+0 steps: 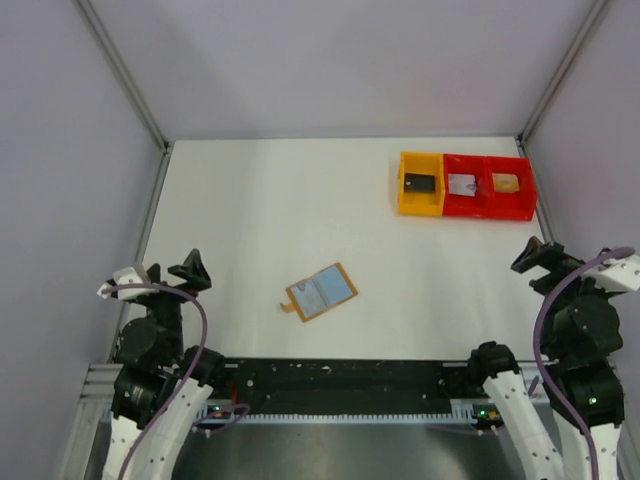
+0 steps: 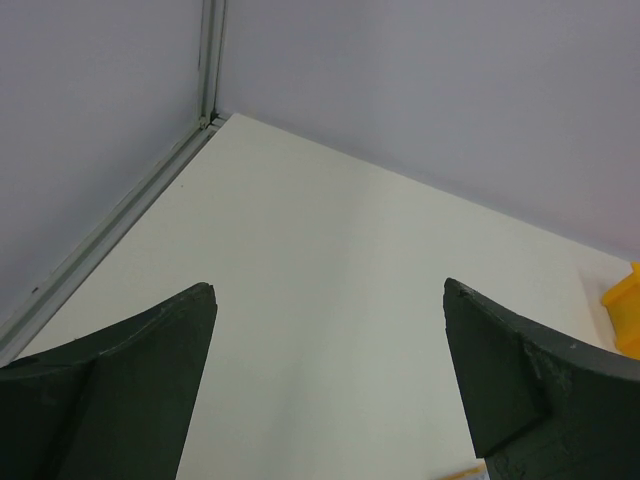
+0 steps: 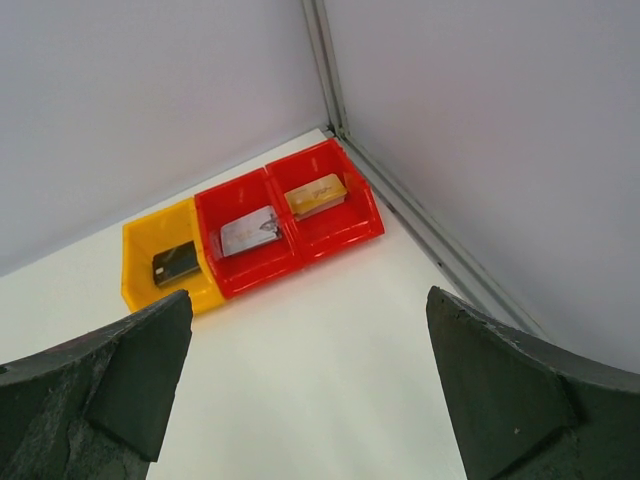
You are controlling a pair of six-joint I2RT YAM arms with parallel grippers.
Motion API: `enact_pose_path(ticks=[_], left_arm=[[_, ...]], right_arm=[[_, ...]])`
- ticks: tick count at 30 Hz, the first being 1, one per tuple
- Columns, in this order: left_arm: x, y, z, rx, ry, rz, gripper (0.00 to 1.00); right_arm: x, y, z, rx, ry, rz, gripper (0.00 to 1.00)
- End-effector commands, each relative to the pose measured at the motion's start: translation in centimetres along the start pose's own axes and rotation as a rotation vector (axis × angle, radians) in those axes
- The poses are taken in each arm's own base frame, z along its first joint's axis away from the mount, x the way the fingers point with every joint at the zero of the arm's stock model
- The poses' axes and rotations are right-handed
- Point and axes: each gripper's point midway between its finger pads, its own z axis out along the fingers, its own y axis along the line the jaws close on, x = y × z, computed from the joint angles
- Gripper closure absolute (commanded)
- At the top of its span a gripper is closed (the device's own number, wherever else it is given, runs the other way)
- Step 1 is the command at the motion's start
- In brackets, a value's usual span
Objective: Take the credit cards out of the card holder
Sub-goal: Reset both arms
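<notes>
One open tan card holder (image 1: 321, 292); how many credit cards sit in it is too small to tell. Three plastic trays, one yellow tray (image 1: 420, 209) and two red trays (image 1: 464, 209), with three small rectangles: one black rectangle (image 1: 419, 184), one silver rectangle (image 1: 461, 184), one tan rectangle (image 1: 505, 183). Two robot arms, one left arm (image 1: 150, 345) and one right arm (image 1: 590, 335)

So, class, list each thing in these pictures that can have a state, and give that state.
card holder, open, lying flat, inner face up.
credit cards, none loose on the table; too small to pick out inside the holder.
left claw, open, empty.
right claw, open, empty.
yellow tray, holds one black rectangle.
red tray, holds a silver rectangle and a tan rectangle, in separate compartments.
</notes>
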Motion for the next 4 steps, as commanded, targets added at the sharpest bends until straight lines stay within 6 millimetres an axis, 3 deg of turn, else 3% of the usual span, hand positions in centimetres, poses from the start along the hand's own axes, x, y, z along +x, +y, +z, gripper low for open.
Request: enact_pose_path(ticks=[1, 4], left_arm=[[-2.12, -0.14, -0.61, 0.024, -0.088, -0.038, 0.02], [-2.17, -0.11, -0.68, 0.024, -0.090, -0.040, 0.02]], right_arm=[[-1.08, 0.73, -0.08, -0.042, -0.043, 0.024, 0.02], [-0.66, 1.35, 0.09, -0.074, -0.031, 0.008, 0.02]])
